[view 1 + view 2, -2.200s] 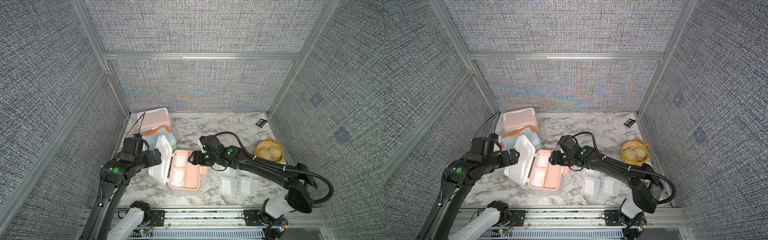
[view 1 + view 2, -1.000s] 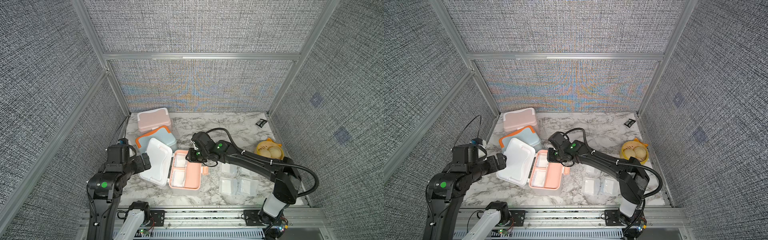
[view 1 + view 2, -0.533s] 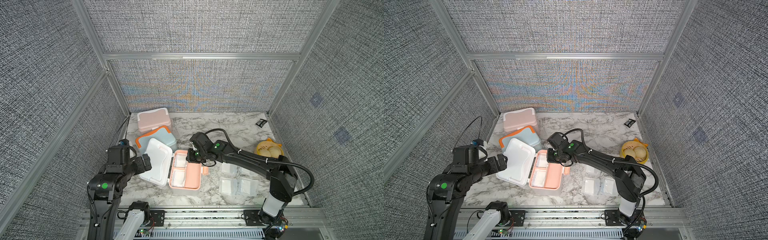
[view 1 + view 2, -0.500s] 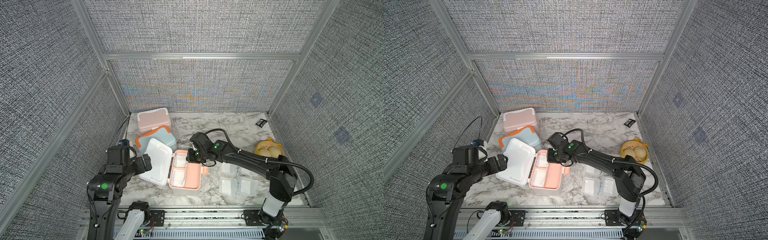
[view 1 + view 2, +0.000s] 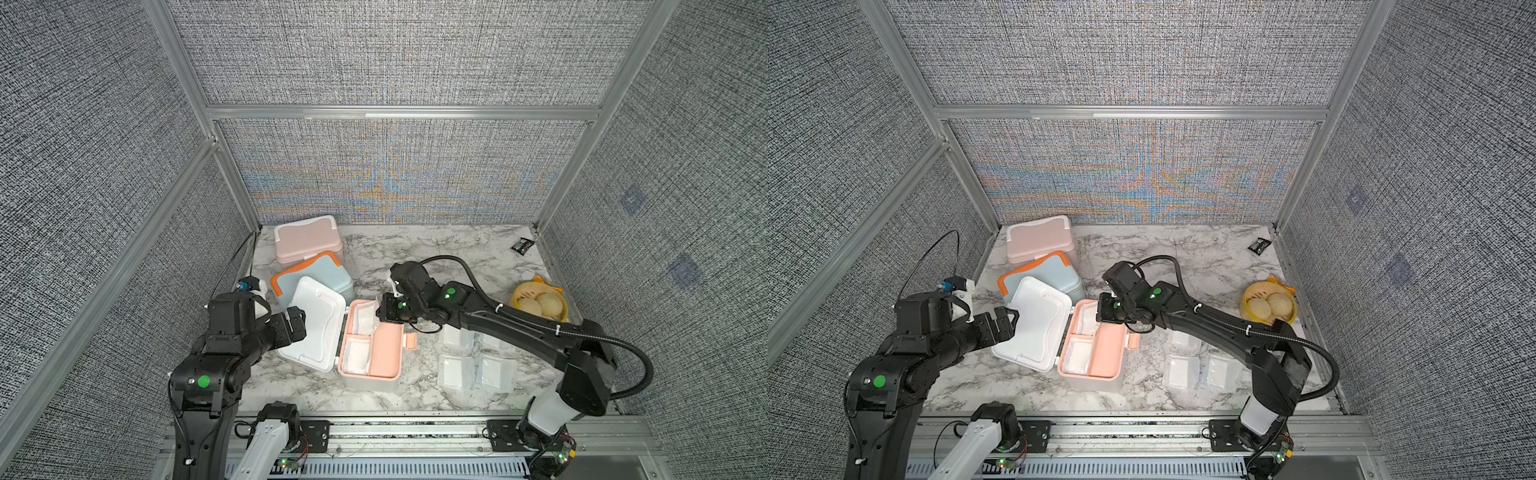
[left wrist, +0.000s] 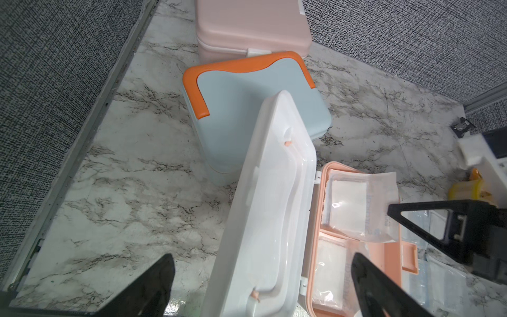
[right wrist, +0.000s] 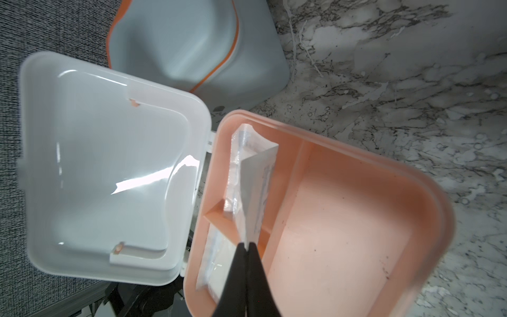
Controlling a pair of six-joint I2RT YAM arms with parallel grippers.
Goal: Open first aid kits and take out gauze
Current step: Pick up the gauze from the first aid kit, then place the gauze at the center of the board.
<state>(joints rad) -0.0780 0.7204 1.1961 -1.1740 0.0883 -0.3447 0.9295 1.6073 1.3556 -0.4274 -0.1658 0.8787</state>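
On the marble surface [image 5: 415, 257] sit three first aid kits, all small boxes with round corners. The pink-and-white kit [image 5: 307, 237] is shut and stands at the back by the wall. The pale blue kit with the orange handle [image 5: 316, 276] is shut too and sits just in front of it, touching or almost touching. The white-and-peach kit [image 5: 370, 349] is open near the front, with its white lid [image 5: 313, 328] swung out flat beside the peach bottom. Inside the peach bottom are little walls that make three spaces. Two small spaces next to the lid each hold gauze, and the big space is bare. The right gripper [image 7: 247, 247] has its jaws pressed together on the edge of one gauze packet [image 7: 255, 175], a flat white pad in clear shiny plastic, and the packet is tipped up out of the small space at the back. Another gauze packet [image 5: 357, 359] lies flat in the small space at the front. Four more gauze packets [image 5: 476, 370] lie on the surface just to the right of the open kit. The left gripper [image 5: 293, 326] hangs by the outer edge of the white lid with its jaws spread wide, holding nothing.
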